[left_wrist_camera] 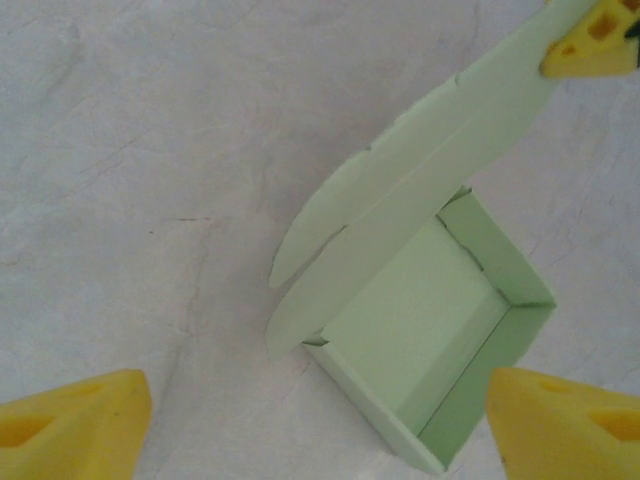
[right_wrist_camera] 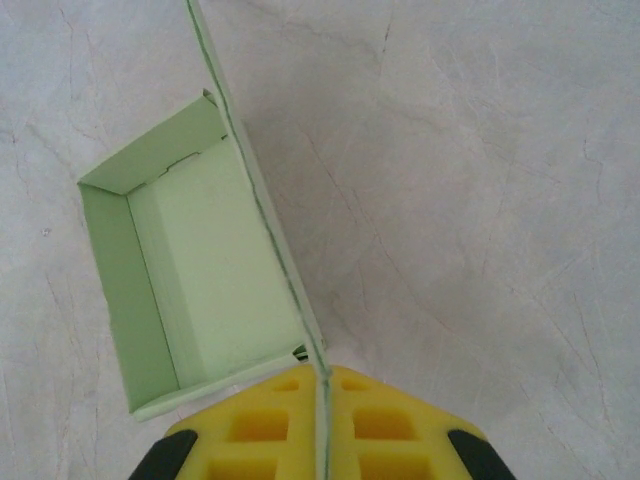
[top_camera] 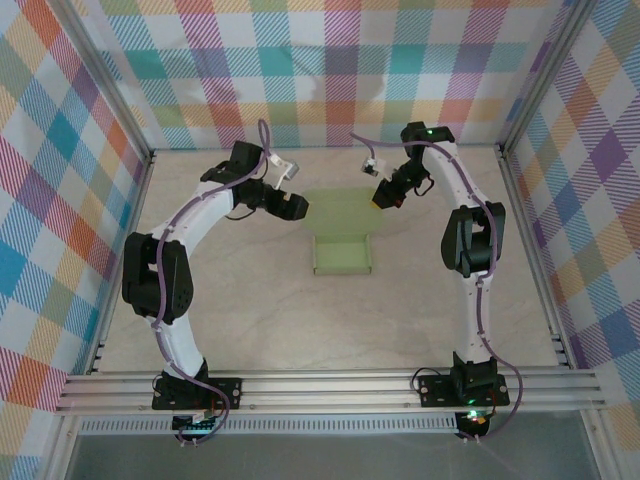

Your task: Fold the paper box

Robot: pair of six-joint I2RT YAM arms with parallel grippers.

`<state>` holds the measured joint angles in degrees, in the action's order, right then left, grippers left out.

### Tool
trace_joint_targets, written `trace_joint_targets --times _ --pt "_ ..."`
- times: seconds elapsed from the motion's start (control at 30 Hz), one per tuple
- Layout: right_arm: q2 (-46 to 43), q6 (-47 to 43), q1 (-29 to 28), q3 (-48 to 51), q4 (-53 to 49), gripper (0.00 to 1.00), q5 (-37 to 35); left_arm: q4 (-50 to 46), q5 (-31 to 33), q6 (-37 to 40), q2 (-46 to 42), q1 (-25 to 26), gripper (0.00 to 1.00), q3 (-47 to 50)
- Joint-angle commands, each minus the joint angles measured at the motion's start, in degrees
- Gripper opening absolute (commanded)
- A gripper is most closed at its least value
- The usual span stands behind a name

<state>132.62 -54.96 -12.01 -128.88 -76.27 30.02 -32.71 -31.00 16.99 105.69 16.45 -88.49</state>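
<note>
The paper box (top_camera: 342, 254) is a pale green tray with raised walls and stands mid-table. Its lid flap (top_camera: 340, 208) rises from the tray's far side. My right gripper (top_camera: 383, 197) is shut on the right end of that flap. In the right wrist view the yellow fingers (right_wrist_camera: 270, 425) pinch the thin lid edge (right_wrist_camera: 262, 215), with the open tray (right_wrist_camera: 200, 270) to its left. My left gripper (top_camera: 290, 205) is open at the flap's left end. In the left wrist view its yellow fingers (left_wrist_camera: 80, 425) stand wide apart above the tray (left_wrist_camera: 420, 320) and flap (left_wrist_camera: 420, 190).
The pale marbled table (top_camera: 250, 320) is walled by checked panels, with aluminium rails (top_camera: 330, 388) along the near edge. The right gripper's yellow tip (left_wrist_camera: 595, 40) shows at the top right of the left wrist view.
</note>
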Motion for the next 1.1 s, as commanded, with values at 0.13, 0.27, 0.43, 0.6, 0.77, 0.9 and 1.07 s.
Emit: trace_joint_targets --times 0.13,0.27,0.43,0.6,0.77,0.9,1.07 --pt "-3.0 -2.5 -1.3 1.4 -0.4 0.0 0.7 -5.2 -3.1 12.3 3.9 -0.1 0.73 -4.9" --pt "-3.3 -2.5 -1.5 1.6 -0.6 0.0 0.9 -10.4 -3.1 14.3 8.8 -0.1 0.68 -11.4" --pt "-3.3 -2.4 -1.7 1.7 -0.6 0.0 0.9 -13.2 -4.2 15.1 13.1 -0.1 0.54 -15.9" --pt "-3.2 -2.1 -1.7 1.5 -0.4 0.0 1.1 -14.8 -6.3 15.6 13.9 -0.1 0.34 -16.8" --pt "-3.1 -2.0 -1.8 1.4 -0.2 0.0 1.1 -15.5 -7.5 15.6 13.9 0.0 0.25 -17.1" --pt "-3.2 -1.9 -1.8 1.4 -0.2 0.0 1.0 -16.0 -7.3 15.6 14.4 0.1 0.14 -17.3" --pt "-3.2 -1.7 -1.8 1.4 0.0 0.0 0.9 -16.5 -7.2 15.6 14.7 0.3 0.04 -17.8"
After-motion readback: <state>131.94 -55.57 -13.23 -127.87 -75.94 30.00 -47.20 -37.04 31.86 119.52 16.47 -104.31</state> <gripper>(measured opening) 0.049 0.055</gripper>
